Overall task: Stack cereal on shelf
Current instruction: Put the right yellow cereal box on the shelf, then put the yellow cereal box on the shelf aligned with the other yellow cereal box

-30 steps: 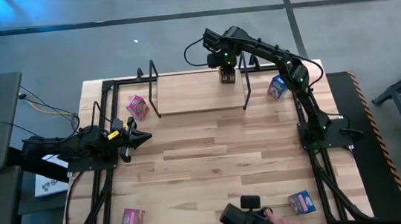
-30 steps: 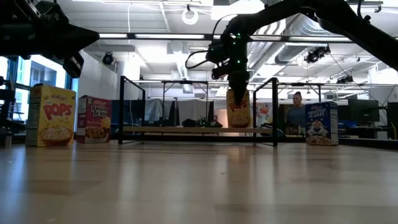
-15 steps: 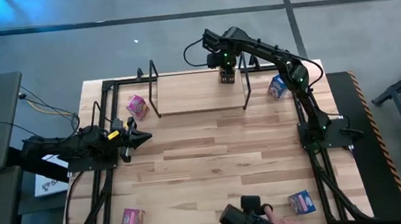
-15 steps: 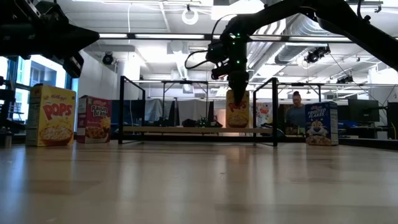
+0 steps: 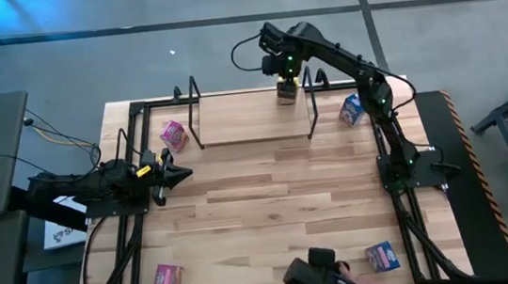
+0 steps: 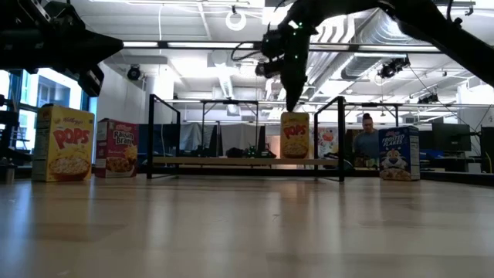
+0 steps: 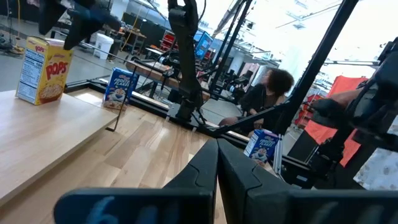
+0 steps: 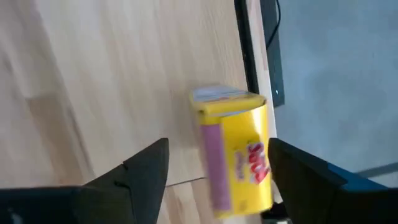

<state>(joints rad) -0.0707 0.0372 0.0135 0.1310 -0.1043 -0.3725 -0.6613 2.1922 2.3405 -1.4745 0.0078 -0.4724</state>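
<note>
Right tool (image 6: 292,99) raised above cereal (image 6: 294,135)

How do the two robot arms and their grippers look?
Both arms are dark and slim-jointed. The right arm shows small green lights and a looping black cable near its wrist. The left gripper has a yellow marking behind pointed black fingers. The right gripper has two flat black fingers.
</note>
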